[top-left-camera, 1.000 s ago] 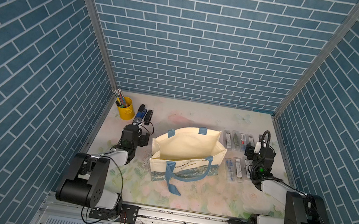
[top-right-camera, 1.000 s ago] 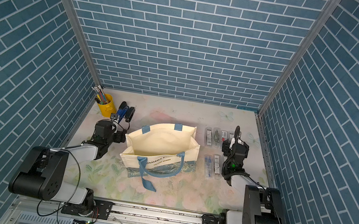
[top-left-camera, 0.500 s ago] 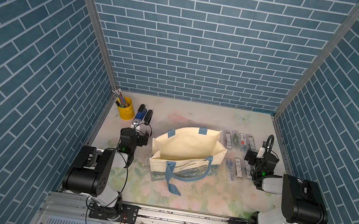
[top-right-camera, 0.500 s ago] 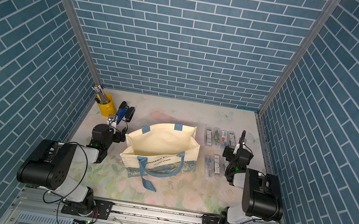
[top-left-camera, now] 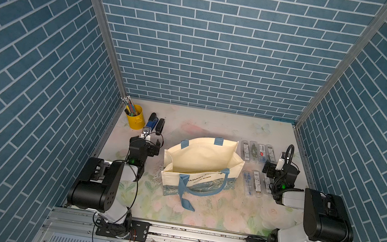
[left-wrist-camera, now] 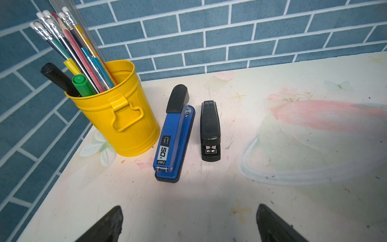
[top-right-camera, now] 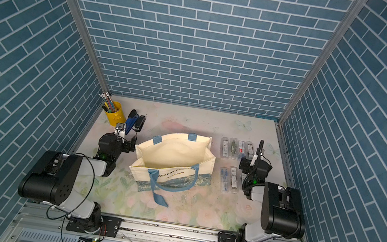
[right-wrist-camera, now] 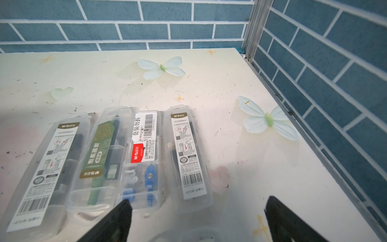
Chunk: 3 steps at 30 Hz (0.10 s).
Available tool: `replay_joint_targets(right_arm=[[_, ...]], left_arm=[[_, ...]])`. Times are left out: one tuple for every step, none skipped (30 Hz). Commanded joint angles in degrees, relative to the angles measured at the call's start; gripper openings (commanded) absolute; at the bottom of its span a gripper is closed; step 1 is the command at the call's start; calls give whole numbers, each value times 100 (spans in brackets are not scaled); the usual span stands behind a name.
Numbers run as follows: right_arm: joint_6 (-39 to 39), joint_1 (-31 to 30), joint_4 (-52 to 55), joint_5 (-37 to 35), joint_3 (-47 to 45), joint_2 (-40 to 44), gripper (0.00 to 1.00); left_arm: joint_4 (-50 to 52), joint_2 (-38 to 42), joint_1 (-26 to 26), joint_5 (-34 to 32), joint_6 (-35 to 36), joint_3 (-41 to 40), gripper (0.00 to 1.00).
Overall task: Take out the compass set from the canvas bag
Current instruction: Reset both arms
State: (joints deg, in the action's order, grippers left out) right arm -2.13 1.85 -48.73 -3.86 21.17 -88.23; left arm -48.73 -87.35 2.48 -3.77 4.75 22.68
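The left claw [left-wrist-camera: 188, 206] and the right claw [right-wrist-camera: 198, 200] are wide apart and hold nothing. The canvas bag [top-left-camera: 203, 160] looks empty, compass sets [top-left-camera: 253, 152] lie beside it, so the job doesn't look done

Pretty sure this is a robotics lab test cell, not anybody's actual room. The blue brick walls [top-left-camera: 211, 50] are flat printed panels slotted into bare aluminium posts [top-left-camera: 100, 14]. The tabletop [top-left-camera: 212, 127] is just a sheet with a pastel flower print. Along the front edge runs a metal rail [top-left-camera: 195, 235] with the left arm [top-left-camera: 98, 185] and right arm [top-left-camera: 323, 221] bolted onto it. Everything else is staged like a study desk: yellow pencil cup [left-wrist-camera: 117, 117], blue stapler [left-wrist-camera: 174, 136], black stapler [left-wrist-camera: 210, 127] and a row of clear compass cases [right-wrist-camera: 144, 155].
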Motion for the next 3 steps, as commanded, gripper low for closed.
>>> replay_joint_targets(right_arm=[[-59,52,68,289,230,-34,99],[-68,62,66,311,222,-32,99],[-69,62,65,315,214,-34,99]], left_arm=[[-110,-54,-37,-30,-27,-52,100],[-110,-54,-37,-30,-27,-53,100],[-111,-51,-37,-27,-26,-51,100]])
